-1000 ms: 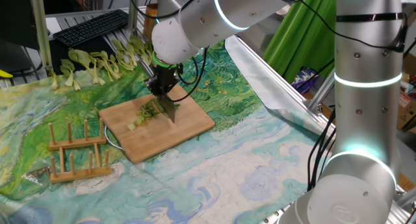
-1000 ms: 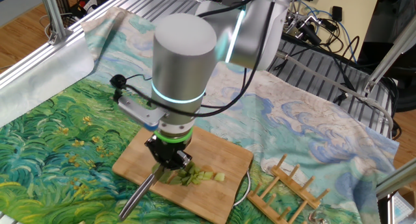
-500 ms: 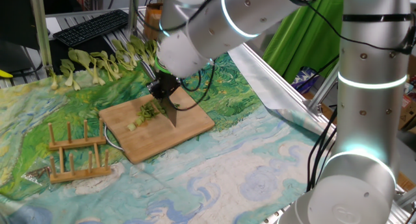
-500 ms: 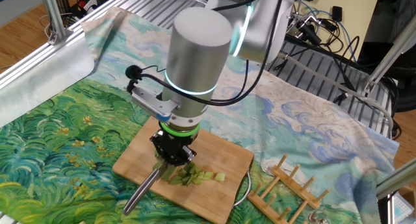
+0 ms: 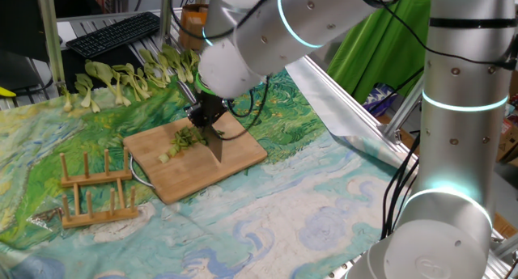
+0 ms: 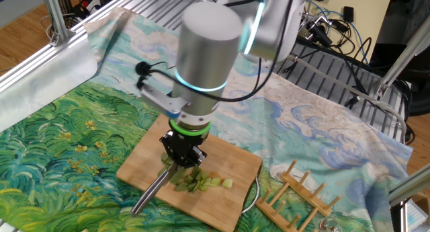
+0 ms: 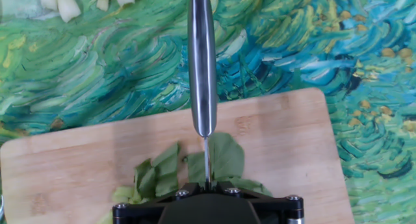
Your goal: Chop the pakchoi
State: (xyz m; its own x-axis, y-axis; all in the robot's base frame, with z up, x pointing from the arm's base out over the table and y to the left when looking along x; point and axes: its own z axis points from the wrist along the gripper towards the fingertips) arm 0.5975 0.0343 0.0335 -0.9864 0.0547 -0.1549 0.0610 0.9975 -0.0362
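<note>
The knife (image 7: 202, 62) is gripped in the hand (image 5: 205, 117); the pakchoi (image 7: 195, 169) lies directly beneath the blade, its leafy end crossed.

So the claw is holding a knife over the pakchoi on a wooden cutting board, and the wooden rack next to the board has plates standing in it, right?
Not quite. The rack is empty: no plates stand between its pegs, as both fixed views show. The rest holds: the claw grips the knife over the pakchoi on the wooden cutting board.
</note>
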